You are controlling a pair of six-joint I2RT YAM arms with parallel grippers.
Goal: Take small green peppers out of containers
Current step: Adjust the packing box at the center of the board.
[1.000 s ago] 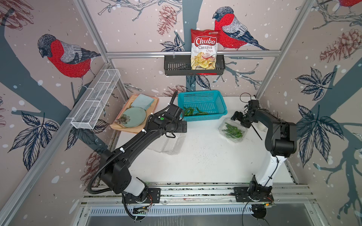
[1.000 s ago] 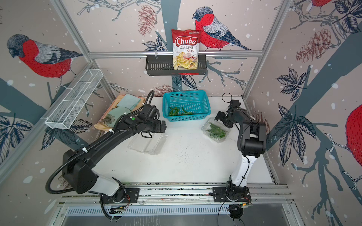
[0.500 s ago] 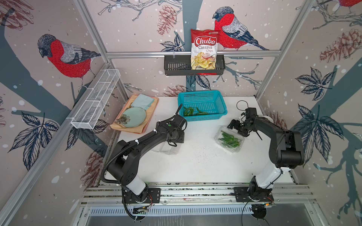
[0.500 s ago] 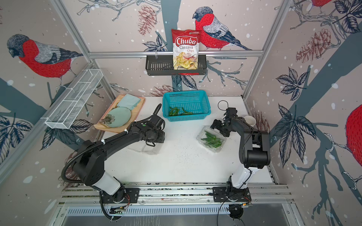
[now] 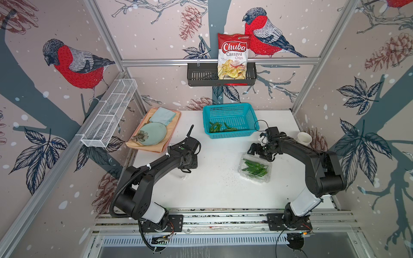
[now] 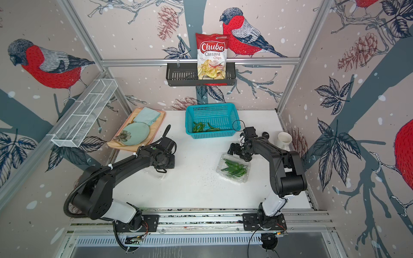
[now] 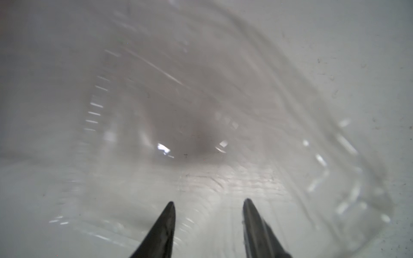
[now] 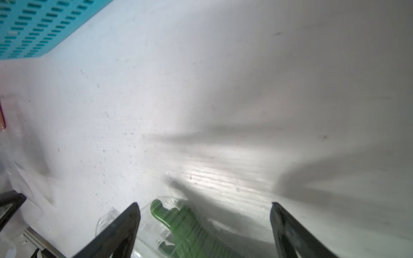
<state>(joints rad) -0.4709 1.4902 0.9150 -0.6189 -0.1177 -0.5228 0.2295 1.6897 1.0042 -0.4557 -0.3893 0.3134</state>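
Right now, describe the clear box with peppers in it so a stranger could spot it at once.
Find the teal basket at the back of the white table, then come forward toward the right arm's side. By the right end effector lies a clear clamshell box. Unlike the other clear box, which shows no peppers, this one holds a pile of green peppers.

In both top views the left arm [image 5: 156, 165] hides all but a corner of the container [image 5: 183, 176] front-left of the basket [image 5: 232, 134]. In the left wrist view that container is a blur, so whether the left gripper [image 7: 207, 202] grips it cannot be told. In the right wrist view the frame's edge crops the blurred peppers [image 8: 187, 225] and the basket.
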